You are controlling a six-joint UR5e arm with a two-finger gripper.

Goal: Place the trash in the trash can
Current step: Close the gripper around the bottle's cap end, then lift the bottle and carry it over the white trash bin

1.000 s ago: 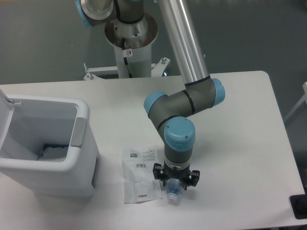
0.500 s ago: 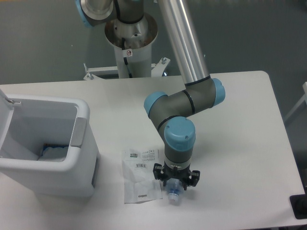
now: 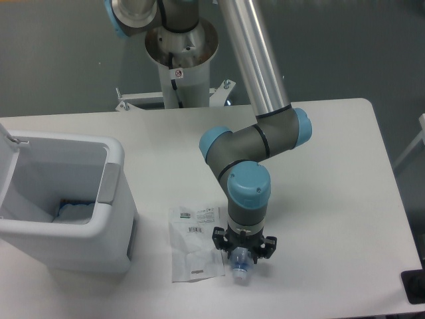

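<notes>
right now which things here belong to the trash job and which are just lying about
Part of the job:
- crushed plastic bottle, under the gripper
- crinkled plastic bag, flat on the table
- trash can, lid open

Not part of it:
- grey edge at the far right
- black object at the lower right corner

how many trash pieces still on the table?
2: the plastic bag flat beside the trash can, and the bottle under the gripper. Something bluish-white already lies inside the can.
</notes>
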